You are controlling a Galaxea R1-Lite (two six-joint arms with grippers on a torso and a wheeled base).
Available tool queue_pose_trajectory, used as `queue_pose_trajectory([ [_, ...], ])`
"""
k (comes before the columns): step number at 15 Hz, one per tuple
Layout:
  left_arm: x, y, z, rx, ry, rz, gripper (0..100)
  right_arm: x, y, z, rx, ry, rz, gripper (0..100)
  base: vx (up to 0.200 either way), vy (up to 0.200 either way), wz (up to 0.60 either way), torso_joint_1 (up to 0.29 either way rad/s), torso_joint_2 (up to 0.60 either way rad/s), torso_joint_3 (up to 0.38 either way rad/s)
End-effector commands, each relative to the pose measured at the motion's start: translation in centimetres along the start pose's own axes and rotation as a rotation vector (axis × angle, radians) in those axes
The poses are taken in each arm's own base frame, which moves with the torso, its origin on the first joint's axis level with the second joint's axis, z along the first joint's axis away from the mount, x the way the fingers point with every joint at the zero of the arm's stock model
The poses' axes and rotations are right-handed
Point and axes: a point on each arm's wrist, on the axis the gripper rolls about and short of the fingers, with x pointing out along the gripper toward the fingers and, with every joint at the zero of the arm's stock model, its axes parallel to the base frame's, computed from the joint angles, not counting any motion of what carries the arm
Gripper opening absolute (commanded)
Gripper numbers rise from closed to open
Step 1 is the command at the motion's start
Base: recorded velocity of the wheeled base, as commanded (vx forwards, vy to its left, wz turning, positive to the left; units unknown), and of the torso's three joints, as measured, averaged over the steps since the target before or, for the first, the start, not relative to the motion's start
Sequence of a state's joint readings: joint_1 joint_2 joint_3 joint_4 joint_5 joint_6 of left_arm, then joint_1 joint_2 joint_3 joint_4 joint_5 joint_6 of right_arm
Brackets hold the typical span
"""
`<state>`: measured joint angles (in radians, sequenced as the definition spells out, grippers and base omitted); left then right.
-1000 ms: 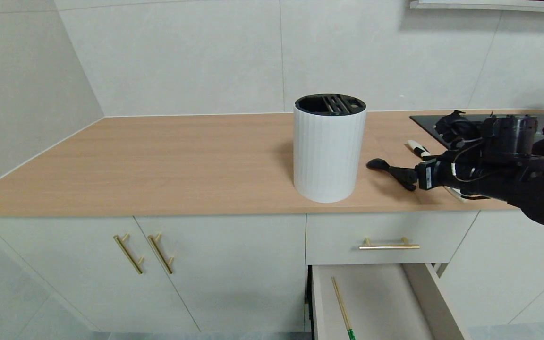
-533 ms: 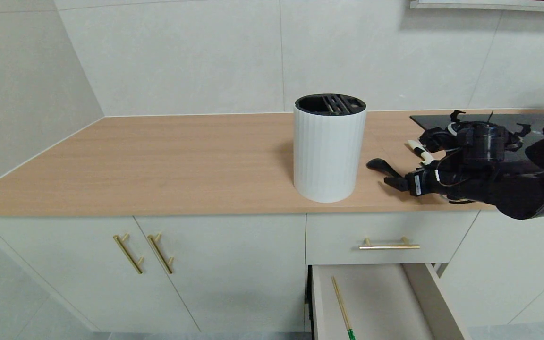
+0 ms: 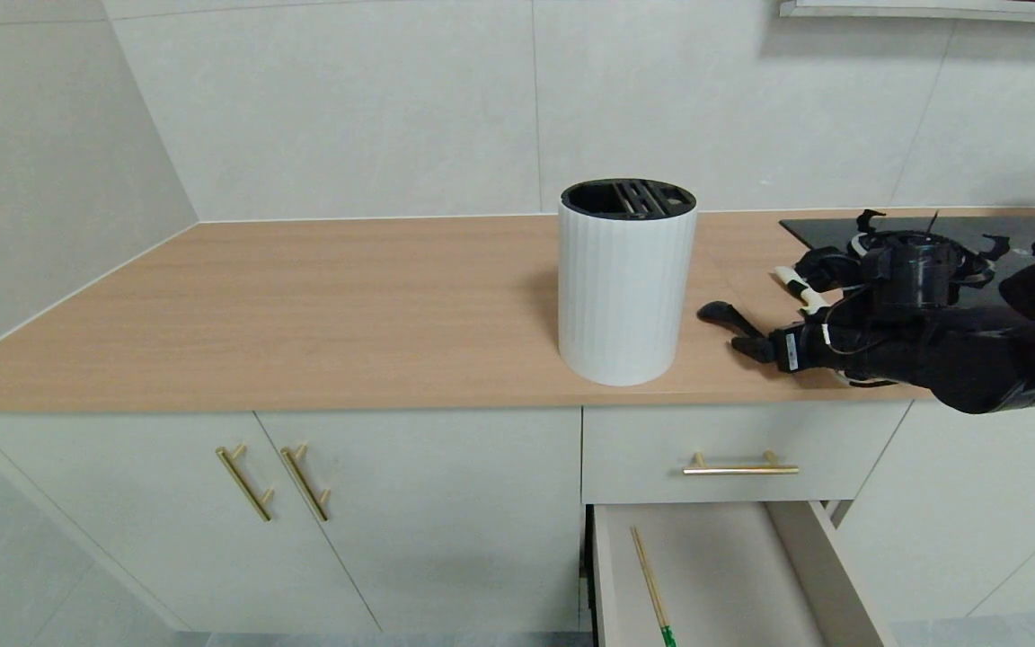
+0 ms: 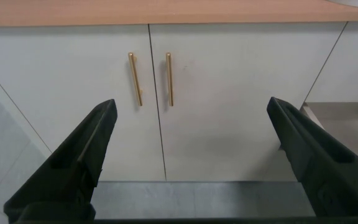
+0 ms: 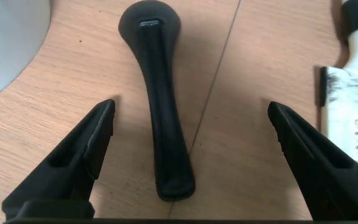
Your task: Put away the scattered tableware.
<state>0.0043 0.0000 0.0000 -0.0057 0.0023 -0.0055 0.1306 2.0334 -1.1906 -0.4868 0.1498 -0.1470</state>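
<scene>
Wooden countertop [image 3: 347, 305] in my head view carries a white ribbed cylindrical holder [image 3: 625, 288] and, near it, a black plastic utensil handle [image 3: 720, 314] before my right gripper [image 3: 747, 340]; left wrist view, my left gripper [image 4: 191, 143] spread wide facing white cabinet doors [image 4: 229, 99]; right wrist view, the handle [image 5: 160, 124] lies flat between parted fingers [image 5: 86, 149], untouched.

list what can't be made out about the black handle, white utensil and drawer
black handle: what utensil it belongs to; the right gripper covers its far end in the head view, and the right wrist view gives just a stem with a broad rounded end.
white utensil: mostly cut off in the right wrist view, covered by the arm in the head view.
chopsticks in the drawer: run off the head view's bottom edge.
</scene>
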Motion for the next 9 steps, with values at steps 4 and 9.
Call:
queue_pose_trajectory([
  [4,0.01,0.00,0.01,-0.001,0.001,0.001,100,0.23,-0.01,-0.24,0.001,0.007,0.001,0,0.000,0.000,0.00,0.000,0.00,0.000],
  [9,0.01,0.00,0.01,-0.001,0.001,0.001,100,0.23,0.00,-0.30,0.001,0.010,0.003,0,0.000,0.000,0.00,0.000,0.00,0.000],
])
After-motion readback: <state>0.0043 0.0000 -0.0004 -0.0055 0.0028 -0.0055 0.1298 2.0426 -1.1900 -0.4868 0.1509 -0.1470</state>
